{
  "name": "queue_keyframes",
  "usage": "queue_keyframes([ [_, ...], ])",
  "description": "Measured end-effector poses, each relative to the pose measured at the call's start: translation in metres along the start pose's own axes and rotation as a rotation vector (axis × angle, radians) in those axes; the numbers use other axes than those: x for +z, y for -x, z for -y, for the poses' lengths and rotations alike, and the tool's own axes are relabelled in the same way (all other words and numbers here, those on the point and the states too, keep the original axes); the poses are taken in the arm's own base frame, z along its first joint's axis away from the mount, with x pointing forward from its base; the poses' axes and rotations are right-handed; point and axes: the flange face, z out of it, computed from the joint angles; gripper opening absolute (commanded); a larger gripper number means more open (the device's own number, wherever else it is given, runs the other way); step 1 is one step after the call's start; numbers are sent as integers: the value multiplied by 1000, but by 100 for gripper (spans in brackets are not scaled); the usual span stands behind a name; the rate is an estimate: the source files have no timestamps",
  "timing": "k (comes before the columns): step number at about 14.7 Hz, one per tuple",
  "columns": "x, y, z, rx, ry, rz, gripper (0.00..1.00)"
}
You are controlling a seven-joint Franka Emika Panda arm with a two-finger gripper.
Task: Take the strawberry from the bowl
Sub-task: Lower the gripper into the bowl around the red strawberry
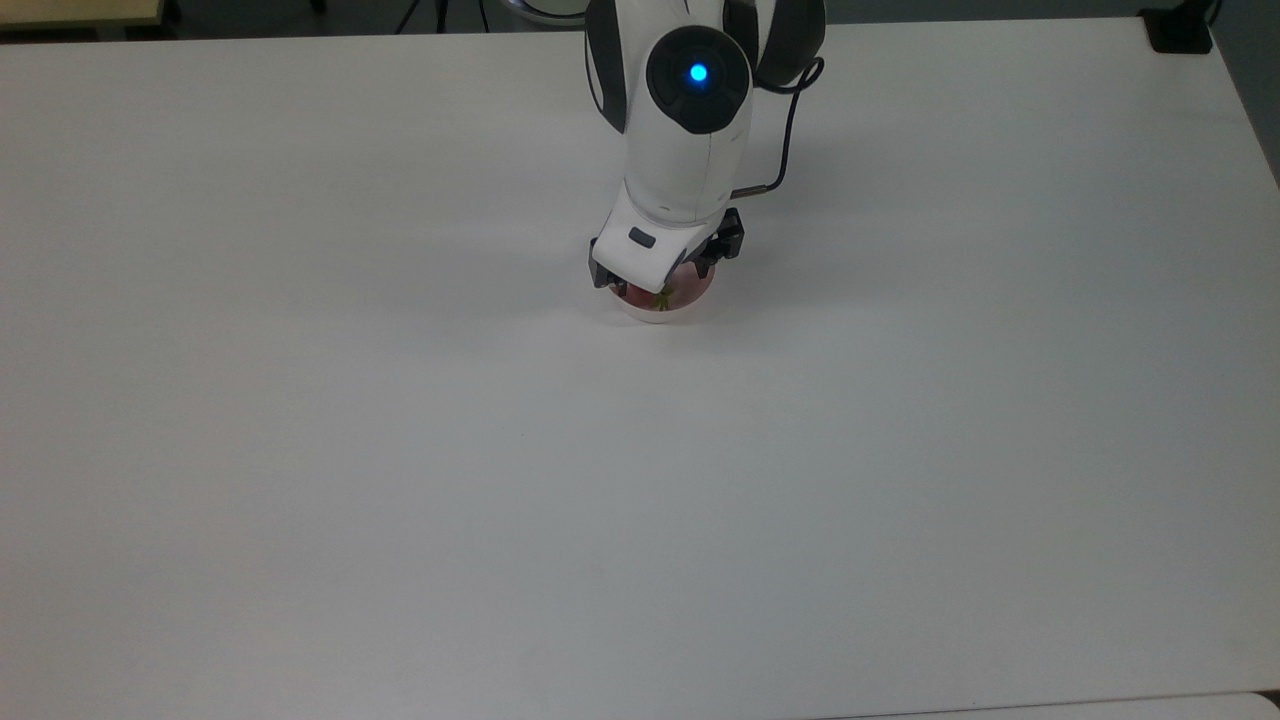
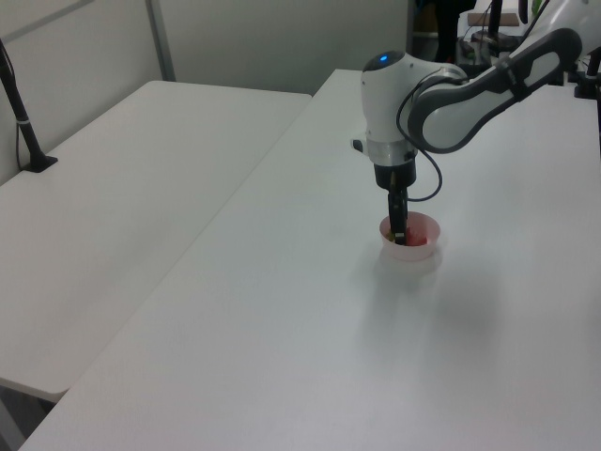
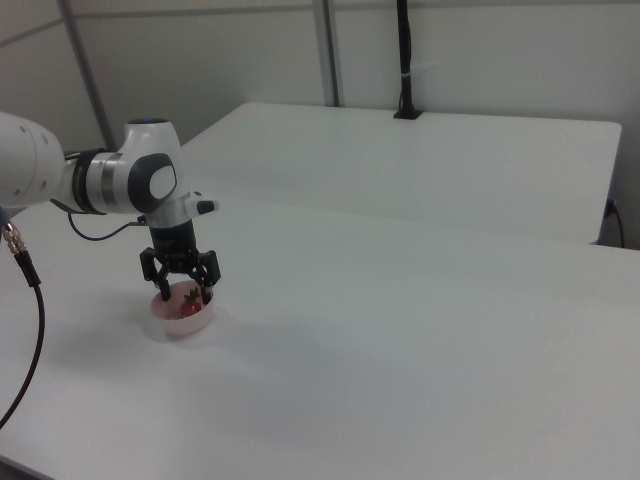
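Right view, hand (image 3: 183, 295) spread inside bowl (image 3: 181, 318), straddling strawberry (image 3: 189, 303)

The top view looks down from high up at the white table (image 1: 400, 450). The left view and right view look across from opposite sides, lower and closer. All three see the bowl (image 2: 418, 246).

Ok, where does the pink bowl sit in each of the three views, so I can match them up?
Top view: the bowl sits above centre, mostly under the gripper.
Left view: right of centre, at mid-height.
Right view: the right view's left, below mid-height.
Shared landmark: the gripper reaching down into the bowl.
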Motion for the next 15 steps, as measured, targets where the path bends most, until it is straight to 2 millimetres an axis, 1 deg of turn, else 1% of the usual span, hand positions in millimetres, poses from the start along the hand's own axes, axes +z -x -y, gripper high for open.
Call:
queue_keyframes([
  [2,9,-1,2,0,1,14,70],
  [3,13,-2,3,2,0,19,63],
  [4,15,-2,4,7,0,22,50],
  [5,16,-2,4,14,0,24,41],
  [7,16,-2,4,22,0,23,32],
  [9,14,-3,4,55,0,19,30],
  [13,12,-4,4,92,0,15,30],
  [14,11,-4,4,96,1,13,31],
  [15,10,-5,4,97,1,10,38],
])
